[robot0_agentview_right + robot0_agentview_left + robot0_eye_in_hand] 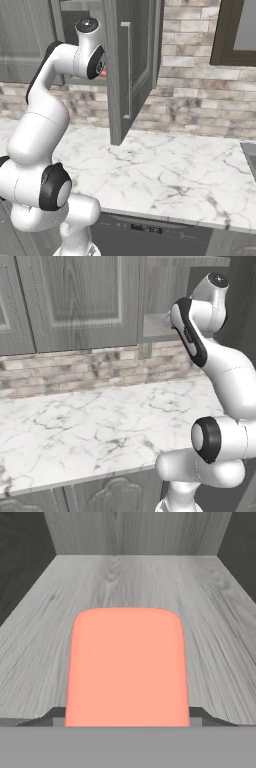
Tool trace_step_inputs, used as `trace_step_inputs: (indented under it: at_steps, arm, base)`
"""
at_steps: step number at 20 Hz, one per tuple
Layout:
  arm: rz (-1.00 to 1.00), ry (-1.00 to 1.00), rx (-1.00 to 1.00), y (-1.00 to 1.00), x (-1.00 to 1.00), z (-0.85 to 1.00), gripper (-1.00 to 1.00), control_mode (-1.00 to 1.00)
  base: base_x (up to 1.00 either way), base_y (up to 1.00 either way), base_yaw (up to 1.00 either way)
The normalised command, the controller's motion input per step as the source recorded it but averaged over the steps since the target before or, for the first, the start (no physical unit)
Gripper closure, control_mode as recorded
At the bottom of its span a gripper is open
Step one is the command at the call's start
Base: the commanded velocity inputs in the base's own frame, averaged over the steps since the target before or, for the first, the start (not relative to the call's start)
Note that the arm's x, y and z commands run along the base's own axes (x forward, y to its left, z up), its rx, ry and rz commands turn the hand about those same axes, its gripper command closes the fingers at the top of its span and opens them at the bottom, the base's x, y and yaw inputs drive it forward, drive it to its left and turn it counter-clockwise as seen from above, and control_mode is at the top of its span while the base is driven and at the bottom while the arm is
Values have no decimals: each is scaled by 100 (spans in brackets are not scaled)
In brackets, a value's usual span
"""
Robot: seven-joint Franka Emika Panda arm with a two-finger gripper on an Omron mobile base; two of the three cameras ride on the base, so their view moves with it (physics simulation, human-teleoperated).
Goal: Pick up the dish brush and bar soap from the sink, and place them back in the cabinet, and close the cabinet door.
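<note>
The bar soap lies flat between the gripper's two dark fingertips, its long axis running straight away from the hand toward the back wall of the cabinet, rounded far corners leading. It sits low over the grey wood-grain inner shelf (whether it touches the boards I cannot tell). The jaws stand wide, one at each long side, grasping the soap. In the right base view the cabinet door hangs open beside the arm, an orange sliver showing there.
</note>
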Motion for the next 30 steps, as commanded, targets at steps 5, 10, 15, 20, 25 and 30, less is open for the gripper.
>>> trace_step_inputs:
  at_steps: [5,10,15,20,25,30]
  arm:
    - [0,0,0,-1,28,-8,100,-100]
    - [0,0,0,-7,26,-12,100,-100]
    - [0,0,0,-5,23,-13,100,-100]
    - [0,0,0,-1,24,-9,100,-100]
    - [0,0,0,0,27,-4,100,-100]
    - [1,0,0,-2,23,-6,100,-100]
  base:
    - [0,0,0]
    - [0,0,0]
    - [0,0,0]
    - [0,0,0]
    - [0,0,0]
    - [0,0,0]
